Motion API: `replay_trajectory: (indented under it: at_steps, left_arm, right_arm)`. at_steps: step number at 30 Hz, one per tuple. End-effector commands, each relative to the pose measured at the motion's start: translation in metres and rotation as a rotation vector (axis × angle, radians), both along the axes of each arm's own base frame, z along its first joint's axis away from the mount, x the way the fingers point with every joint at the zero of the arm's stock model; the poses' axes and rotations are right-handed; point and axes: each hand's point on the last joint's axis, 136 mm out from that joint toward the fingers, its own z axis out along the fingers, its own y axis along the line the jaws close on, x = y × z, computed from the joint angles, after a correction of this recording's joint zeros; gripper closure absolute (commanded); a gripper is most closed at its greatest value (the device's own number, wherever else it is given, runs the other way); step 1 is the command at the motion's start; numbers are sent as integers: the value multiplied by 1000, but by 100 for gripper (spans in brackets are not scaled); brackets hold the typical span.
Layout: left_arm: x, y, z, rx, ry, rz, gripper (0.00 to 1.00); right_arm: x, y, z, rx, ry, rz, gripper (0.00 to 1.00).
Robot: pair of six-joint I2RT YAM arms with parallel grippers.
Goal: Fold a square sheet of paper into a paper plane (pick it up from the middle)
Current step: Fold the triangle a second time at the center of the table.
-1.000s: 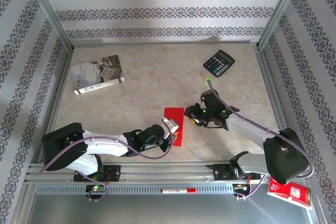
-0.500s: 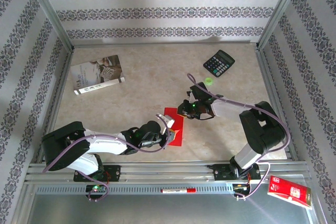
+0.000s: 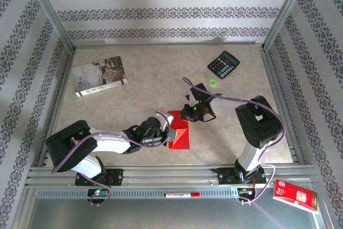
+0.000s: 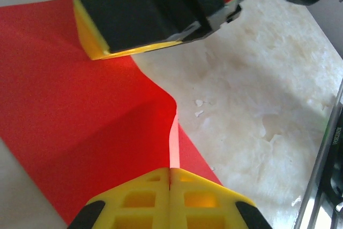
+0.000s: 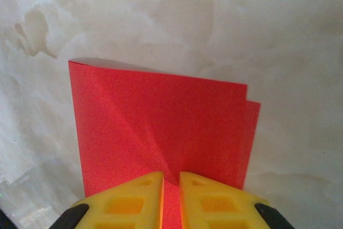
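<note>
While the square sheet of paper [image 3: 179, 135], partly folded, lies on the bench [image 3: 134, 95] just toward 6 o'clock of centre, it is held from two sides. The left fingers [image 4: 107, 213] are pressed together on a raised ridge at its 9 o'clock edge. The right fingers [image 5: 150, 183] are nearly closed on its 1 o'clock edge, with red paper seen in the slit. The hold is judged to keep the layers aligned for creasing. A calculator [image 3: 223, 64] and a small green object [image 3: 213, 82] are noted at 1 o'clock, a booklet [image 3: 99, 76] at 10 o'clock, and a red packet [image 3: 293, 197] at 4 o'clock beyond the rail. None is judged an obstruction.
</note>
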Motion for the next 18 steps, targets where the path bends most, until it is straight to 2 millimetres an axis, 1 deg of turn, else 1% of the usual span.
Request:
replay_trajectory:
  at_steps: [1,9,12,18]
  left_arm:
    - [7,-2,6,-57,33,-2,100]
    - [16,9,-6,-24,74,15,100]
    - [17,8,-7,-14,78,-2,100]
    - [20,8,-15,4,104,1,100]
  right_arm:
    - [-11,-6,-10,-63,19,58,84]
    - [-11,-5,-10,-68,15,64,84]
    - [-13,-4,-10,-70,15,67,84]
    - [-14,-3,-11,-71,14,69,84]
